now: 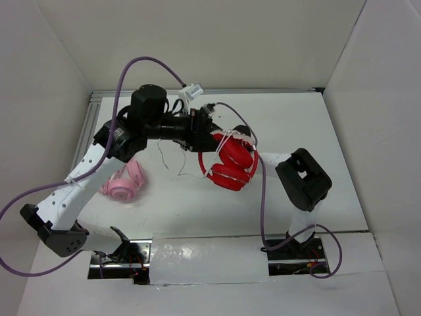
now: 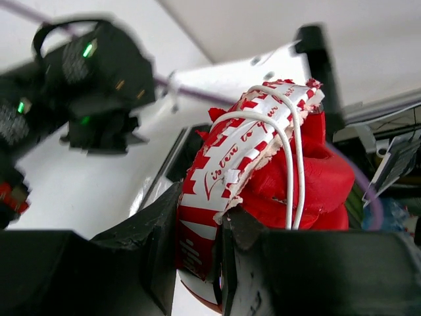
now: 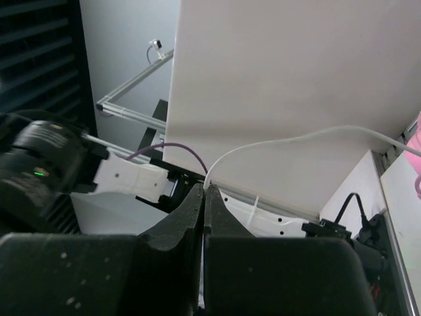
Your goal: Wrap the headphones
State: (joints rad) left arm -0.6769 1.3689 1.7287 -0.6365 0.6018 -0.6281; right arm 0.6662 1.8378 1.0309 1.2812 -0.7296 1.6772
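Red headphones (image 1: 231,166) are held over the middle of the table (image 1: 309,125). The left gripper (image 2: 200,214) grips their headband (image 2: 230,158), its fingers nearly together with the red-and-white printed band squeezed between them. A thin white cable (image 2: 290,164) loops over the band and the padded cups. The right gripper (image 3: 202,192) is pinched tight on that cable, which arcs away to the right in its wrist view. Pink headphones (image 1: 125,182) lie on the table beneath the left arm, well apart.
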